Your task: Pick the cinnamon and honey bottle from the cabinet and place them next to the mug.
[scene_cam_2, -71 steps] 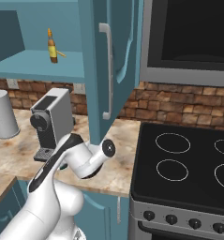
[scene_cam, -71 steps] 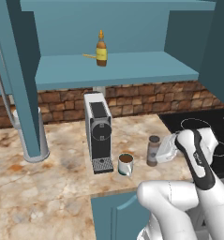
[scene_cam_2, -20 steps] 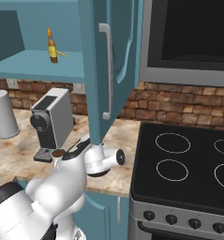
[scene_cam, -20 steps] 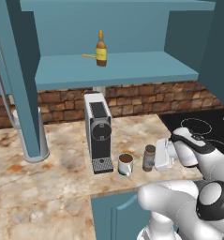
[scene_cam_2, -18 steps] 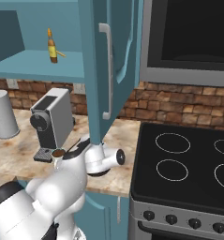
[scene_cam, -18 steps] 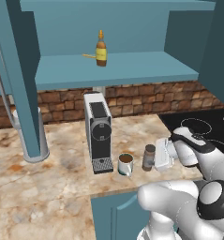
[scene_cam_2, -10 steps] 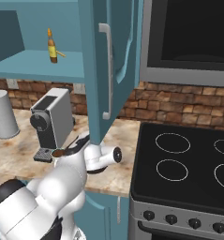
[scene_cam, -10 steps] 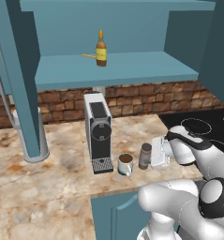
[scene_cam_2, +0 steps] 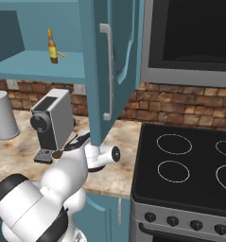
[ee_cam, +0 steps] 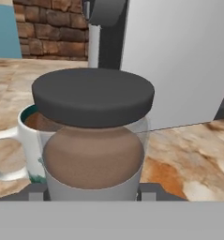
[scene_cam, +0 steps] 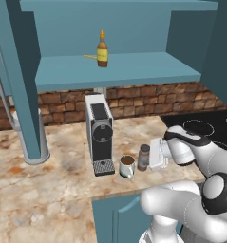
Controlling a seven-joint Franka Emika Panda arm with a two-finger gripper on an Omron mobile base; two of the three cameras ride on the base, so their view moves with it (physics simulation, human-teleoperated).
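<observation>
The cinnamon (scene_cam: 143,156), a brown jar with a dark grey lid, stands upright just right of the white mug (scene_cam: 127,166) in front of the coffee machine. My gripper (scene_cam: 147,159) reaches in from the right and is shut on the jar. In the hand view the cinnamon (ee_cam: 92,140) sits between my gripper's (ee_cam: 92,194) two tips, with the mug (ee_cam: 19,136) of brown liquid close behind on its left. Whether the jar's base touches the counter I cannot tell. The honey bottle (scene_cam: 102,50) (scene_cam_2: 52,47) stands on the shelf of the teal cabinet (scene_cam: 143,71).
A grey coffee machine (scene_cam: 99,133) (scene_cam_2: 50,123) stands right behind the mug. The black stove (scene_cam_2: 190,165) lies to the right. An open cabinet door (scene_cam_2: 109,71) hangs over the counter. A paper towel roll (scene_cam_2: 3,120) stands at the far left.
My gripper has carried the cinnamon leftward along the counter, closer to the mug. The honey bottle and the mug have stayed put.
</observation>
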